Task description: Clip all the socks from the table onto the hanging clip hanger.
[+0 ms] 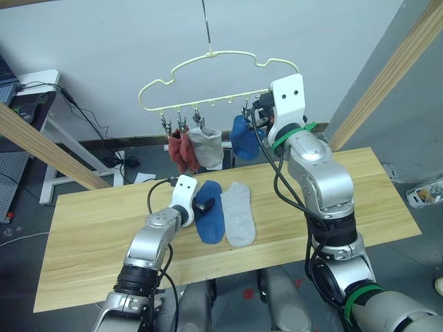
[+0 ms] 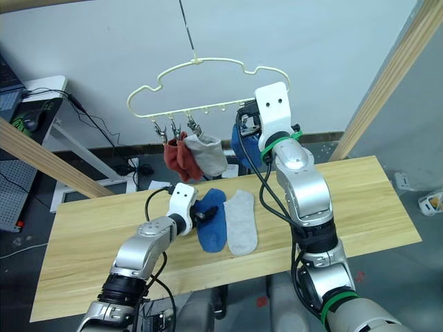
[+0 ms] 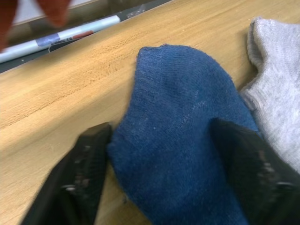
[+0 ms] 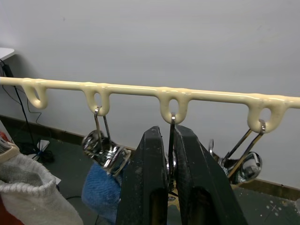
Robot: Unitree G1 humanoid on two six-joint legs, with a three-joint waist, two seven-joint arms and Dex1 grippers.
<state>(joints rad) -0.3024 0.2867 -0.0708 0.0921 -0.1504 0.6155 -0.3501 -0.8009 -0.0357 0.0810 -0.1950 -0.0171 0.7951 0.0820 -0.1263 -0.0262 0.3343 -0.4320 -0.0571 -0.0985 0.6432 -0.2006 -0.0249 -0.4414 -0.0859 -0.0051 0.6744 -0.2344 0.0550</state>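
Left gripper is down on the table, fingers spread wide on either side of the cuff end of the blue sock. Nothing gripped; looks like a pre-grasp straddle so it can pinch the fabric off the wood.

That sock lies about mid-table, nearer the far edge than the near one. Grey sock lies flat just beside it, edges touching, on the side toward the right end of the table. Laid flat and parallel, so either is easy to pick singly.

Right gripper is raised at the clip hanger, fingers nearly closed around a silver clip hanging from one of the hanger's loops. My guess: it's squeezing the clip to hold it open and steady for the incoming sock.

Already hanging: rust red sock, grey one, blue one. Whether there are one or two red ones, can't tell. Two socks left on the table.
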